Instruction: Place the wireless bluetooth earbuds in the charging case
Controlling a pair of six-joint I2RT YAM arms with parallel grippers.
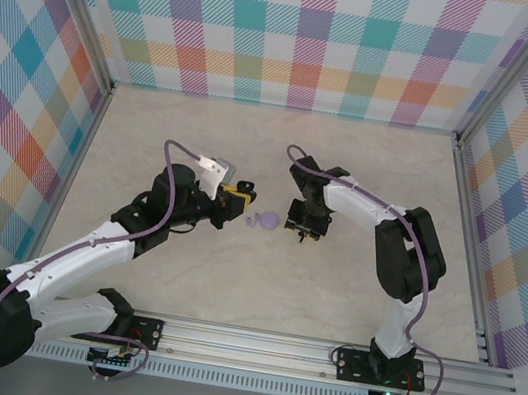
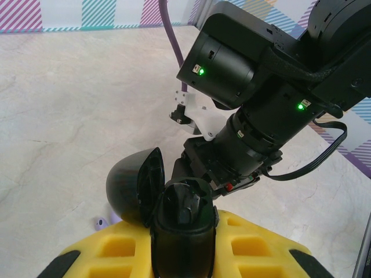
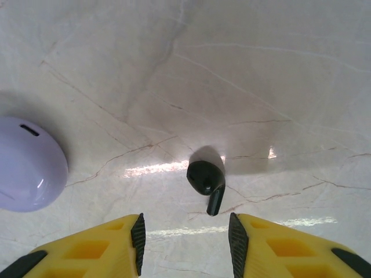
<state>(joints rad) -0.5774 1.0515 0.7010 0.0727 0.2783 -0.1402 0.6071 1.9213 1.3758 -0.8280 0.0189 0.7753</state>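
Observation:
My left gripper (image 1: 241, 194) (image 2: 184, 237) is shut on a black round charging case (image 2: 184, 208), held upright between its yellow fingers. The case's hinged lid (image 2: 130, 185) stands swung open to the left. A single black earbud (image 3: 206, 180) with a short stem lies on the marble table. My right gripper (image 1: 304, 230) (image 3: 185, 240) hangs open just above it, and the stem points into the gap between the fingers without touching either pad. A lavender round puck (image 1: 265, 222) (image 3: 26, 165), lid shut, rests on the table between the two grippers.
A tiny lavender bit (image 2: 99, 221) lies on the table beside the puck. The right arm's black wrist (image 2: 261, 98) looms close in front of the left gripper. Plaid walls (image 1: 302, 32) enclose the marble tabletop (image 1: 154, 128) on three sides.

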